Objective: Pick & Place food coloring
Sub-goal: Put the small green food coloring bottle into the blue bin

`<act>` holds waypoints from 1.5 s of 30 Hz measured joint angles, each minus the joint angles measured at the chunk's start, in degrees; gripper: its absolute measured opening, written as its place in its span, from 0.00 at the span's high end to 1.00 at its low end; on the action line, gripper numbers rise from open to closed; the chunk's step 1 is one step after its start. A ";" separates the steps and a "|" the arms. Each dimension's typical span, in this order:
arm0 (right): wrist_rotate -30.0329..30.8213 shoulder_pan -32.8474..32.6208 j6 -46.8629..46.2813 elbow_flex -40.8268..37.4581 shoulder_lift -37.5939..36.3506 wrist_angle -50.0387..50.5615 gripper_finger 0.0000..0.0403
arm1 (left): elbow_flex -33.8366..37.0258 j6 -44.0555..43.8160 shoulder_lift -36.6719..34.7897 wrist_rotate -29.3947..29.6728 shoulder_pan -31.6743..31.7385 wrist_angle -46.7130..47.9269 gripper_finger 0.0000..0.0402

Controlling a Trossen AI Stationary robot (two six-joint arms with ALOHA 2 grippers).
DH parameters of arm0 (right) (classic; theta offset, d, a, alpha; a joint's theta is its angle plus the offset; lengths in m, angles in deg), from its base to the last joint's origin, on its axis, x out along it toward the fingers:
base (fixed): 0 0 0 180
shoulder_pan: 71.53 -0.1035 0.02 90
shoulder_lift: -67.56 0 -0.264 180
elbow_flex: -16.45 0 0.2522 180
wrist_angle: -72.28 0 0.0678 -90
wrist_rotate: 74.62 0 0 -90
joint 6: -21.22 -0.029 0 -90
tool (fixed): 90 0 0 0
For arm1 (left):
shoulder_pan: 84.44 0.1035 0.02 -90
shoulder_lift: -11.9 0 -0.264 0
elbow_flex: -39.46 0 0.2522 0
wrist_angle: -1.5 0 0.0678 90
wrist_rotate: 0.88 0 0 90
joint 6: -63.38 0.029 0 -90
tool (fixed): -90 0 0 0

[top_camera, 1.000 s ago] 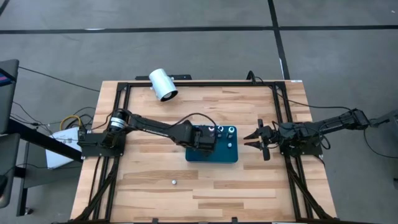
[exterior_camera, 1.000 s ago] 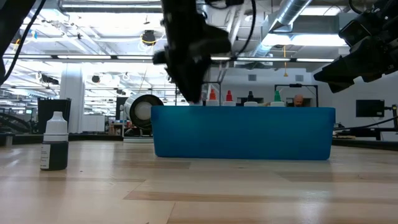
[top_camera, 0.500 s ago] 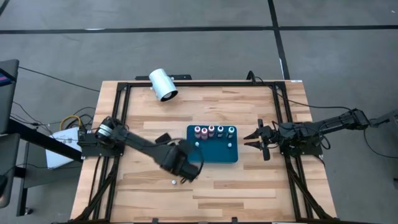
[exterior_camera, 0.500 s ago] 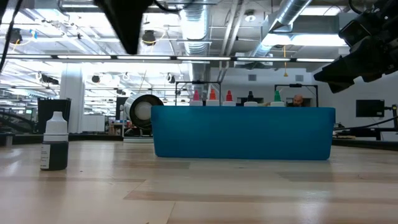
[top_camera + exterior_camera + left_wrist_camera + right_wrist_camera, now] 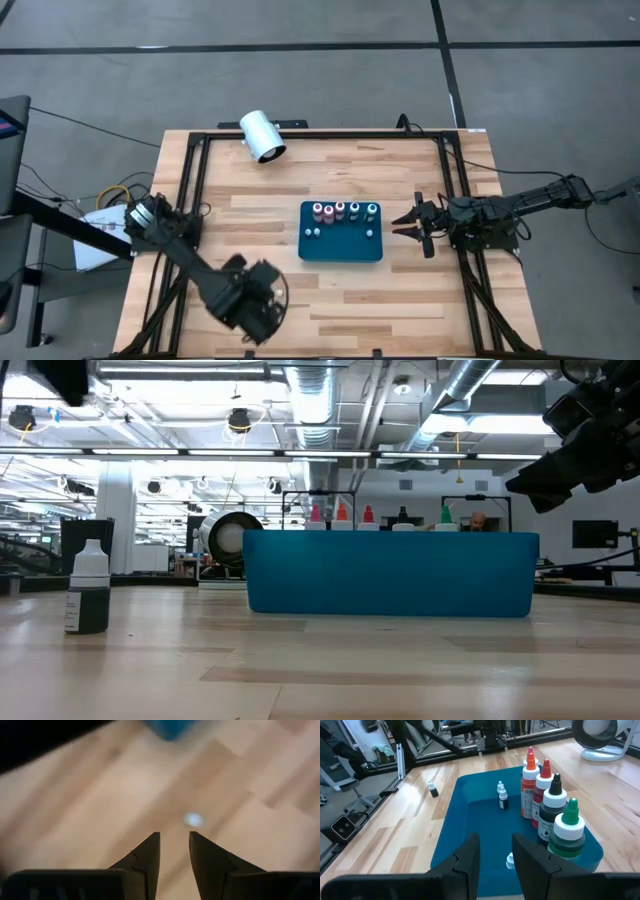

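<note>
A lone tiny food coloring bottle [image 5: 88,590] with a dark body and white cap stands upright on the wood. In the left wrist view its cap [image 5: 193,819] is a blurred white spot just beyond my fingertips. My left gripper [image 5: 258,300] [image 5: 174,840] hovers over it, open. A blue tray [image 5: 340,252] holds a row of taller bottles [image 5: 340,210] along its far side and three tiny bottles [image 5: 502,797] [image 5: 510,861] on its floor. My right gripper [image 5: 405,222] [image 5: 495,851] waits open at the tray's right end.
A large white cylinder [image 5: 262,136] lies near the table's far edge, left of the middle. A black frame [image 5: 320,136] runs around the table. Bare wood lies between the tray and the near edge, apart from the lone bottle.
My left gripper has left the tray's left end and swung toward the near edge and the left, to above the lone bottle. In the low view it has gone up and off to the left. The bottles and the tray have stayed put.
</note>
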 joint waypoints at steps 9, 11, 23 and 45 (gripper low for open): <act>0.01 0.00 -0.04 0.00 0.01 0.00 0.75 | 8.22 -6.05 0.25 3.79 -6.68 -21.15 0.76; 0.02 0.00 -0.07 0.00 0.00 0.00 0.75 | 10.17 -6.91 0.25 5.08 -7.25 -23.66 0.75; 0.02 0.00 -0.09 0.00 0.01 0.02 0.75 | 18.82 -10.03 0.26 8.02 -7.50 -30.08 0.55; 0.04 0.00 0.44 0.00 0.01 1.90 0.75 | 29.97 -7.57 0.26 10.15 -5.94 -44.79 0.39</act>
